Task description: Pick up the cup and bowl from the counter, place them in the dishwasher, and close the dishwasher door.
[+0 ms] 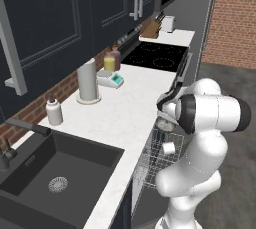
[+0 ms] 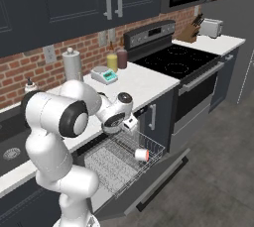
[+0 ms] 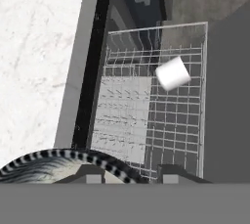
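The dishwasher door (image 2: 159, 180) hangs open and its wire rack (image 2: 115, 167) is pulled out below the counter (image 1: 131, 109). Inside the rack, toward its outer edge, the white cup (image 2: 142, 154) (image 1: 169, 147) (image 3: 172, 73) lies on its side. My gripper (image 1: 163, 116) (image 3: 129, 173) hovers over the rack's inner part, close to the counter edge. It is shut on the rim of the dark grey bowl (image 1: 165, 124), which hangs clear of the rack. In the hand view the bowl's curved rim (image 3: 44, 165) arcs past the left fingertip (image 3: 93, 175).
A black sink (image 1: 55, 168) and faucet lie to the left. Along the brick wall stand a white pump bottle (image 1: 54, 111), a tall grey cylinder (image 1: 87, 80), a small scale (image 1: 112, 78) and two bottles (image 1: 112, 60). Beyond them is the stove (image 1: 157, 55).
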Motion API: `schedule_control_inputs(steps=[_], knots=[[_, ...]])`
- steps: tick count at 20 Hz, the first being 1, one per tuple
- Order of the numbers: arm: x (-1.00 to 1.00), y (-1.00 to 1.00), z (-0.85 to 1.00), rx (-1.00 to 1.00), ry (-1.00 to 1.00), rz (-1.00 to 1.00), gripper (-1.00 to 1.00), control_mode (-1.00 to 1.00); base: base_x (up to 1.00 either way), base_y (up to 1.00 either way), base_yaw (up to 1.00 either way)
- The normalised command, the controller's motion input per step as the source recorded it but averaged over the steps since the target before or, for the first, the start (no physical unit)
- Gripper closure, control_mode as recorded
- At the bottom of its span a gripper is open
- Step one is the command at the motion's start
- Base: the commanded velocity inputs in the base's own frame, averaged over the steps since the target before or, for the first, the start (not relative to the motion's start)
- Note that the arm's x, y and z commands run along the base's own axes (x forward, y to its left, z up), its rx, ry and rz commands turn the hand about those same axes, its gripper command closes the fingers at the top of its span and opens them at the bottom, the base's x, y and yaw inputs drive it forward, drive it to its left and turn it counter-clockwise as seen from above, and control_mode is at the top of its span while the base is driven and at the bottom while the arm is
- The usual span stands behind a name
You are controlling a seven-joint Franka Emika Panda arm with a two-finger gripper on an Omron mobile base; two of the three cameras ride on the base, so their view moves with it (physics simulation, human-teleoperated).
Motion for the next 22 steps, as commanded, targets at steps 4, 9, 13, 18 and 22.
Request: schedule_control_inputs(steps=[4,9,13,18,22], knots=[[-0.42,-0.50,-0.51,-0.01,0.09,0.01,1.00,-1.00,0.00,0.00,0.00],[-0.05,-0.41,-0.46,0.00,0.07,0.00,1.00,-1.00,0.00,0.00,0.00],[-0.06,-0.31,-0.40,0.00,-0.03,0.00,1.00,-1.00,0.00,0.00,0.00],[-0.01,-0.20,-0.66,0.06,-0.07,0.00,1.00,-1.00,0.00,0.00,0.00],[0.22,0.00,-0.61,0.03,-0.01,-0.01,1.00,-1.00,0.00,0.00,0.00]])
